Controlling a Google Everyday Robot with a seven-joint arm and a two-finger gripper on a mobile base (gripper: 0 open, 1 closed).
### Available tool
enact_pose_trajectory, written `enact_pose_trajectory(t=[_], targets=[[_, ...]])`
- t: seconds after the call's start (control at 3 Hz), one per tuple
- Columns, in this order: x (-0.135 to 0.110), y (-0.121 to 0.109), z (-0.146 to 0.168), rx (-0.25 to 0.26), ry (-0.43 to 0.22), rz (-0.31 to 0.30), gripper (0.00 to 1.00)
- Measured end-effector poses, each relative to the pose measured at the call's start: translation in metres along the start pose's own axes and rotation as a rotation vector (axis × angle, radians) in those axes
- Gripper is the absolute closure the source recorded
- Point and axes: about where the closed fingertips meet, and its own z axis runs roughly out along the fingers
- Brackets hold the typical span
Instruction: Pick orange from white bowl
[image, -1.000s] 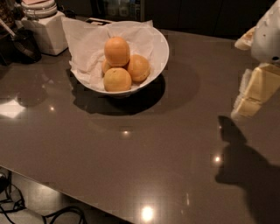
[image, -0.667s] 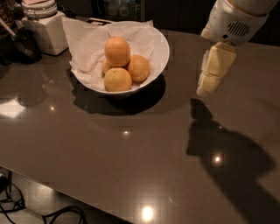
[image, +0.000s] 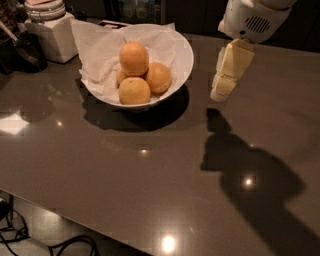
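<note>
At the back left of the tabletop (image: 125, 180) we see the white bowl (image: 184, 52), lined with crumpled white paper (image: 97, 45). The orange (image: 133, 58) sits on top of the pile inside it, resting on three others, with the paler one (image: 134, 91) in front. Right of the bowl and apart from its rim, the gripper (image: 220, 94) hangs above the tabletop, pointing down. It is spread open. A white jar (image: 52, 36) stands behind the bowl, to its left.

We see a dark glossy desk (image: 125, 175), the hand (image: 220, 94) hovering above its far right; white jar (image: 52, 37) far left; floor cables (image: 30, 240).
</note>
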Motion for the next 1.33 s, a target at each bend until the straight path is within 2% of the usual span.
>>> enact_pose_trajectory(t=[0.33, 0.67, 1.0, 1.33], targets=[[-0.036, -0.020, 0.012, -0.008, 0.000, -0.023, 0.00], [-0.080, -0.033, 0.041, -0.046, 0.045, -0.080, 0.00], [-0.096, -0.034, 0.044, -0.038, 0.028, -0.101, 0.00], [-0.115, -0.050, 0.044, -0.004, -0.004, -0.107, 0.00]])
